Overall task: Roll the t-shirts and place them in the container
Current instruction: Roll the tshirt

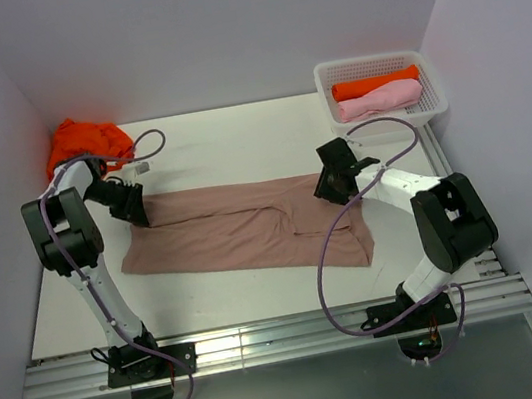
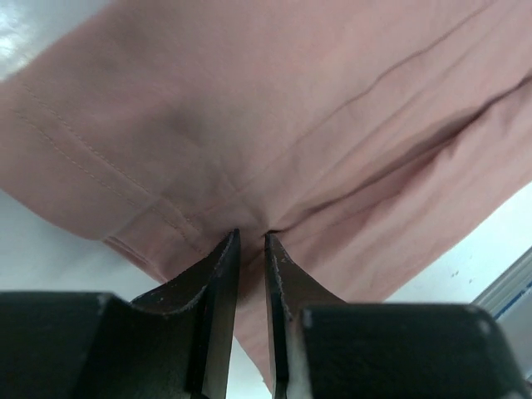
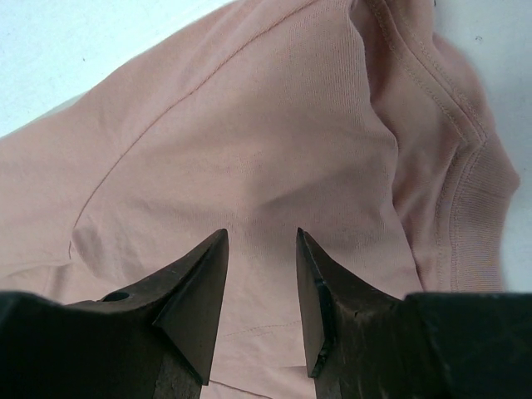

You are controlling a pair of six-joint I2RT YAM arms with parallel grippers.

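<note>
A dusty pinkish-brown t-shirt (image 1: 240, 229) lies folded into a long band across the middle of the table. At its far left corner my left gripper (image 1: 137, 218) points down, and in the left wrist view the left gripper (image 2: 250, 235) has its jaws drawn close on a puckered fold of the t-shirt (image 2: 274, 108) by the hem. My right gripper (image 1: 328, 190) rests on the band's far right end. In the right wrist view the right gripper (image 3: 262, 233) is open, its tips down on flat cloth (image 3: 249, 141) beside the ribbed collar (image 3: 465, 166).
A loose bright orange t-shirt (image 1: 85, 142) is heaped in the back left corner. At the back right stands a white mesh basket (image 1: 437, 96) holding a rolled orange shirt (image 1: 374, 83) and a rolled light pink shirt (image 1: 379, 101). White walls enclose the table.
</note>
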